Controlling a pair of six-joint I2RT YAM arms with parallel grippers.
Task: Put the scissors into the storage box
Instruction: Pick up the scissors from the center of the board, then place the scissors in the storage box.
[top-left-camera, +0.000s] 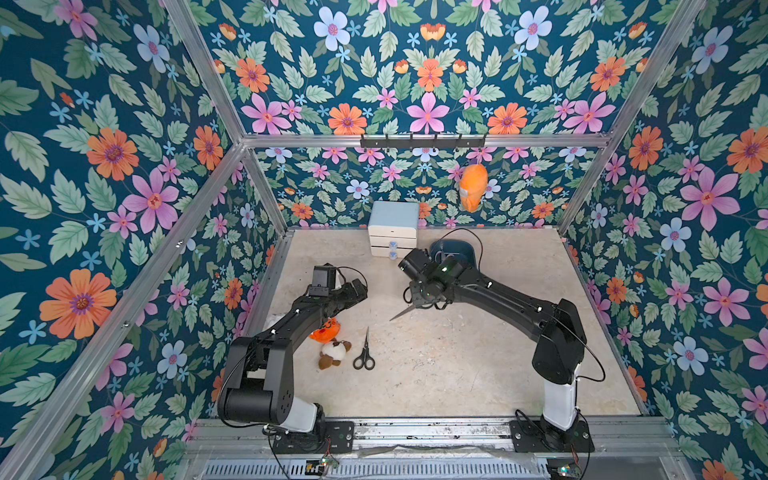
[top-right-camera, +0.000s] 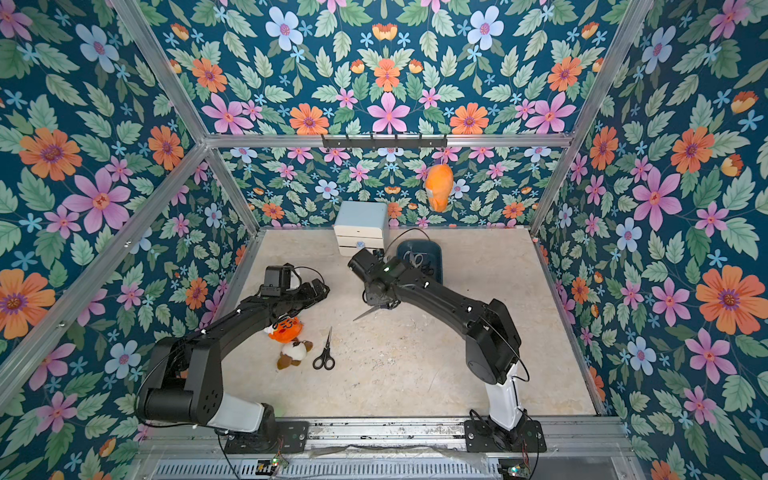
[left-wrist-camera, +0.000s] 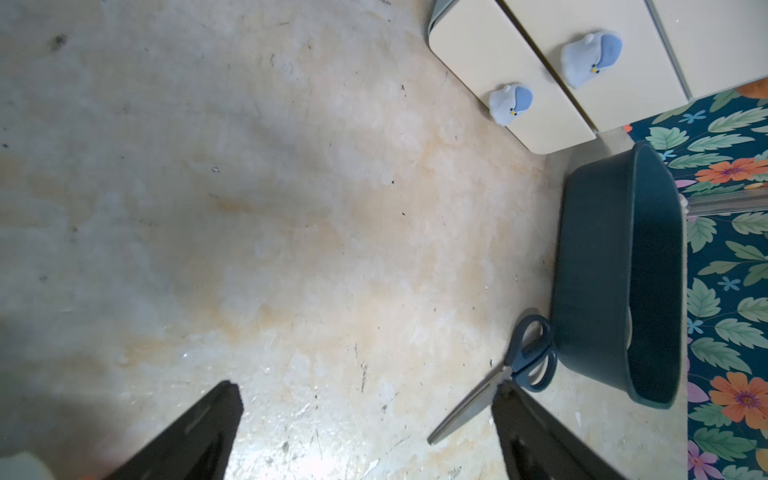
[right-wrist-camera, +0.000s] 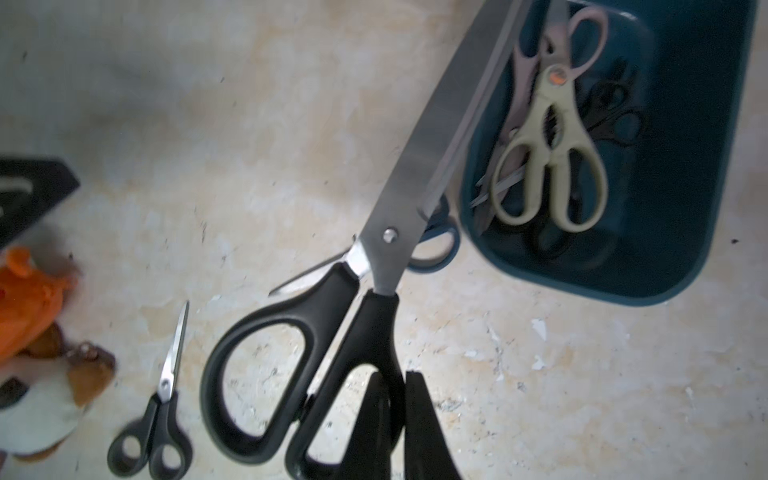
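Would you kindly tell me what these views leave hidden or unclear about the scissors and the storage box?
- Right wrist view: black handles beneath the cream shears blur into the dark floor of the storage box; their number is unclear.
- Same view: the large black-handled scissors in the right tool cover most of the dark-blue-handled scissors.
- Both top views: the right arm hides part of the box; whose blade tip pokes out beneath is unclear.

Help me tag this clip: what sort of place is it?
Probably a robot test cell: aluminium frame lined with floral wallpaper, left arm and right arm bolted to a metal rail.
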